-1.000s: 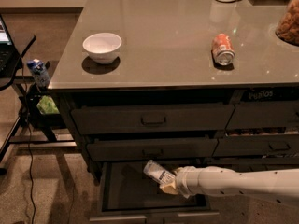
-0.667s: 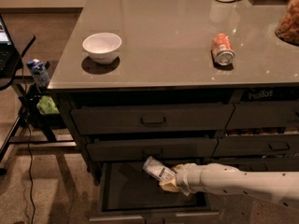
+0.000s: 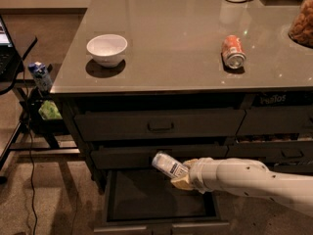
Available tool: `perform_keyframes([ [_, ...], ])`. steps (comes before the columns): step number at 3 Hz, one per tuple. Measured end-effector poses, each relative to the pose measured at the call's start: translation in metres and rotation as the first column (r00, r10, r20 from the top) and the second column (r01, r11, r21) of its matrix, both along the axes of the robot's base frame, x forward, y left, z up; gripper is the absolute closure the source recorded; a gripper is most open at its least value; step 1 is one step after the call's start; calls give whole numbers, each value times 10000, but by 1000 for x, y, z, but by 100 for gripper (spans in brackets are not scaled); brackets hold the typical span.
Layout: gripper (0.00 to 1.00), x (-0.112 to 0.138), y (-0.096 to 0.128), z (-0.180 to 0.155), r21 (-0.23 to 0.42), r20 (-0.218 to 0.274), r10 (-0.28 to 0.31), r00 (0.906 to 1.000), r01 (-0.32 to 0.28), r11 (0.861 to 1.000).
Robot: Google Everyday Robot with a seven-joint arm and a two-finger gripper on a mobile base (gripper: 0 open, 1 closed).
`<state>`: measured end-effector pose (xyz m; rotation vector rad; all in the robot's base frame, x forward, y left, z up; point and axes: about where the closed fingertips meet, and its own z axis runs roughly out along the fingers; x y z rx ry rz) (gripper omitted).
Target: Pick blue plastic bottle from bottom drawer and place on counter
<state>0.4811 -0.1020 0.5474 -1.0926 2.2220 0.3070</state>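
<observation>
1 bottle (image 3: 168,165) (tilted) in gripper (image 3: 182,176), above drawer (image 3: 146,196)

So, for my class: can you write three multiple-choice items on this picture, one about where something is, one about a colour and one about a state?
1. Where is the blue plastic bottle relative to the bottom drawer? A lying on its floor; B held above it by the gripper; C shut inside it.
2. What colour is the bowl on the counter? A white; B red; C black.
3. How does the soda can sit? A upright; B on its side; C upside down.

Answers:
1. B, the gripper clasps the bottle clear of the open drawer's floor.
2. A, the bowl is plainly white.
3. B, the can's round end faces the camera.
</observation>
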Motion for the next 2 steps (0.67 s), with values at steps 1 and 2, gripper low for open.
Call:
perform_keyframes([
  [1, 100, 0, 0, 0, 0, 0, 0, 10000, 0, 10000],
  [2, 100, 2, -3, 5, -29, -17, -201, 9998, 201, 9998],
])
